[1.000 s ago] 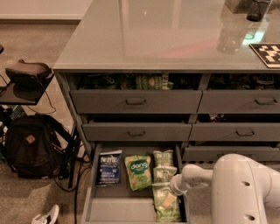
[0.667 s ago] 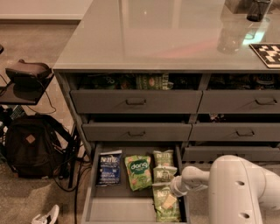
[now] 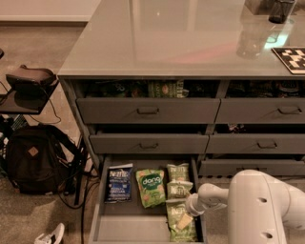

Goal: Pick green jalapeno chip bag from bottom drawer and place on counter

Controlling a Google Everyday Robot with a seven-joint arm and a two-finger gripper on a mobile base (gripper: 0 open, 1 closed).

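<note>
The bottom drawer (image 3: 136,224) is pulled open at the left of the cabinet. Three olive-green jalapeno chip bags lie in a column along its right side: back (image 3: 177,171), middle (image 3: 179,189) and front (image 3: 182,229). A blue Kettle bag (image 3: 118,183) and a brighter green dang bag (image 3: 151,187) lie to their left. My white arm (image 3: 259,209) reaches in from the lower right. My gripper (image 3: 184,220) is down over the front green bag, between the middle and front bags. The light-grey counter (image 3: 167,43) spans the top.
The upper drawers (image 3: 147,110) stand slightly open with snack bags inside. A dark cup (image 3: 281,9) and a checkered tag (image 3: 290,59) sit on the counter's right. A black backpack (image 3: 33,159), a chair (image 3: 28,83) and a shoe (image 3: 50,236) are on the floor at the left.
My arm and gripper have shifted slightly down toward the front green bag. The bags have not visibly moved.
</note>
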